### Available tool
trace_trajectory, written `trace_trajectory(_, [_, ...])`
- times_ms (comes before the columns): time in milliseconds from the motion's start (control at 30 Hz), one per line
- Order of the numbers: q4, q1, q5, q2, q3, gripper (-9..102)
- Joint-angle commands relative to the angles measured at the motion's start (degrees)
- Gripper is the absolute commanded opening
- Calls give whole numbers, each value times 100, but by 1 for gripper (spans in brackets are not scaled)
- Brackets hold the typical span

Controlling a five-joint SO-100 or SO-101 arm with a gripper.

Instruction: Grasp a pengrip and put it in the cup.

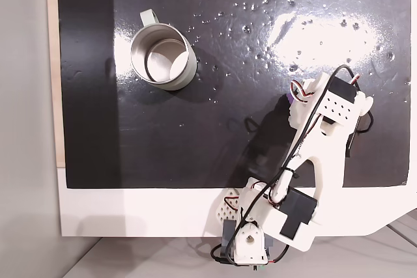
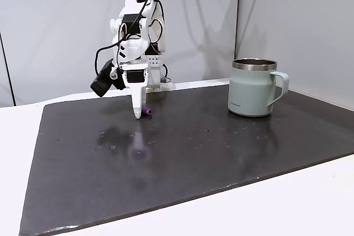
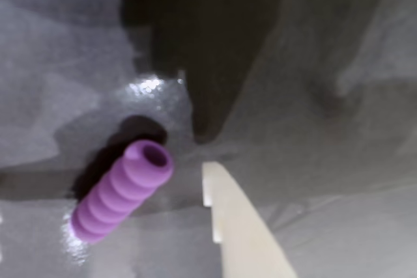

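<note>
Here the ribbed, soft purple pengrip lies on the glossy dark mat, just beside the gripper, whose fingers stand wide apart, gripping nothing. The smooth cylindrical cup stands well apart.

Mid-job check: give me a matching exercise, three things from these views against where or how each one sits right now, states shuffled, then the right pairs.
Things:
1. tiny purple ribbed pengrip
2. pale grey-green cylindrical mug
3. white two-finger gripper

States:
A. standing upright on the black mat, nothing inside
B. tips lowered to the mat, right beside the pengrip
C. lying on its side on the mat

Pairs: 1-C, 2-A, 3-B
</note>
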Motion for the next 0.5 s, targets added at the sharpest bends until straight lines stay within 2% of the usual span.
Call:
trace_trajectory(0, [-53,88,185,-53,-255,28])
trace_trajectory(267, [44,35,861,-422,-475,26])
trace_trajectory(467, [149,-26,1178,-721,-510,12])
